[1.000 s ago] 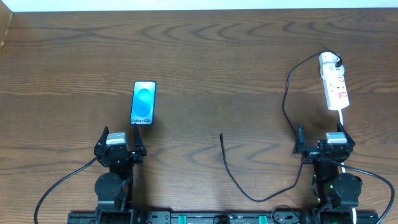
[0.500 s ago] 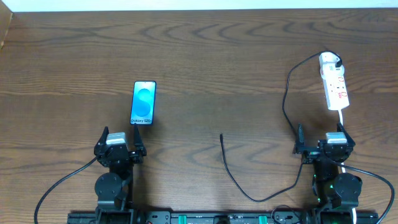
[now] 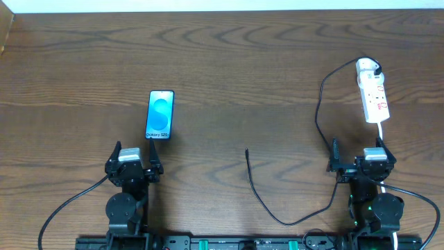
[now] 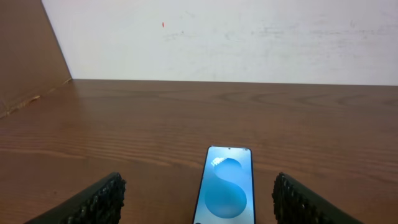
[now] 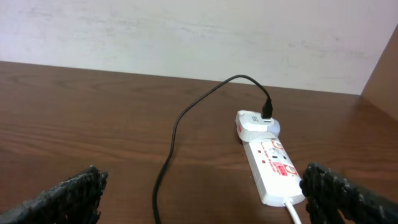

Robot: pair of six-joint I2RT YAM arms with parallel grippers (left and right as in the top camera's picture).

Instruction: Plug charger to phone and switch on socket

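No change noted over last second: nothing displaced, both arms parked. Task judged not begun.

- Left pincer (image 3: 135, 157) released, empty, on near side of phone (image 3: 159, 115).
- Right pincer (image 3: 357, 154) spread wide, empty, far right of phone.
- Charger (image 3: 250, 173) left loose on worktop (image 3: 229, 62); tip right of phone, well apart, unplugged.
- Socket (image 3: 373, 97) far right of phone.
- Adapter (image 5: 256, 122) seated in socket made plain by right wrist view; switch state unreadable.
- Phone's near end cut off in left wrist view, shown whole overhead only.

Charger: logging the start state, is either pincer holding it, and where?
Nothing held: left pincer and right pincer open, empty; charger lies untouched on the table.
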